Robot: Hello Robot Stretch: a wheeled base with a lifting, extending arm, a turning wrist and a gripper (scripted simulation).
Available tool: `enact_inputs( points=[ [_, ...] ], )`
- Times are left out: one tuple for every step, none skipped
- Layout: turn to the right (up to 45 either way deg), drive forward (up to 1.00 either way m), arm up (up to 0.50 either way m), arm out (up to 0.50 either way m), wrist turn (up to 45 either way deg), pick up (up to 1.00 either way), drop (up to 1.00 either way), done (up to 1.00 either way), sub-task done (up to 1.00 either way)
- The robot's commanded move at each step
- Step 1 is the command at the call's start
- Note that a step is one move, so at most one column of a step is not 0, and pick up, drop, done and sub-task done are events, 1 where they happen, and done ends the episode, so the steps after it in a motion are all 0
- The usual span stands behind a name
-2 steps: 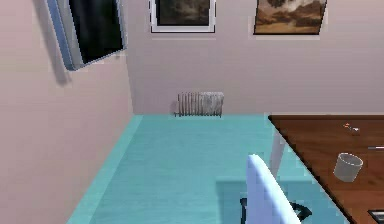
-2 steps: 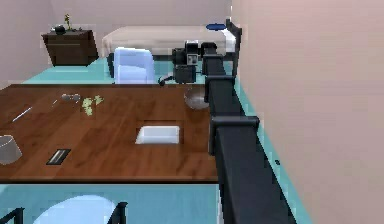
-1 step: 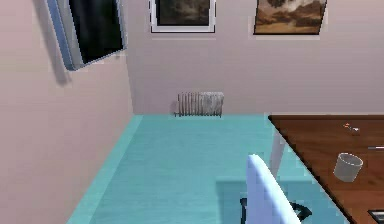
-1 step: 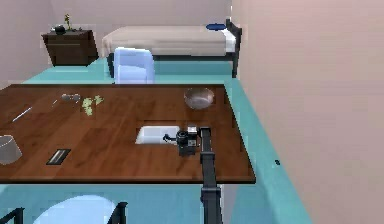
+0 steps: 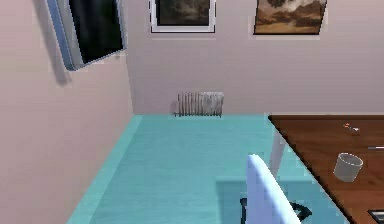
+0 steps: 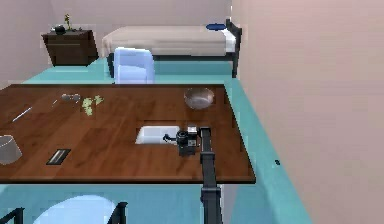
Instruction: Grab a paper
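A white paper point(image 6: 158, 134) lies flat on the brown table point(image 6: 110, 140), near its edge at the arm side view's right. The dark arm bar rises from the bottom edge, and the gripper point(image 6: 184, 138) sits at the paper's right end, with the white marker squares just beside it. The paper rests on the tabletop at the gripper's far end, so I cannot tell whether it holds anything. The same table point(image 5: 325, 145) shows at the forward view's right.
On the table stand a grey bowl point(image 6: 199, 97), a white cup point(image 6: 6, 148) point(image 5: 347, 166), small yellowish bits point(image 6: 92, 103) and a dark flat item point(image 6: 60, 156). A pale blue chair point(image 6: 133, 65), a bed point(image 6: 170, 40) and a dresser point(image 6: 70, 46) lie beyond. A radiator point(image 5: 200, 103) lines the far wall.
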Motion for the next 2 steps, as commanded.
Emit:
enact_inputs(
  points=[
    [0.0, 0.0, 0.1, 0.0, 0.0, 0.0, 0.0, 0.0, 0.0],
    [0.0, 0.0, 0.0, 0.0, 0.0, 0.0, 0.0, 1.0, 0.0]
  ],
)
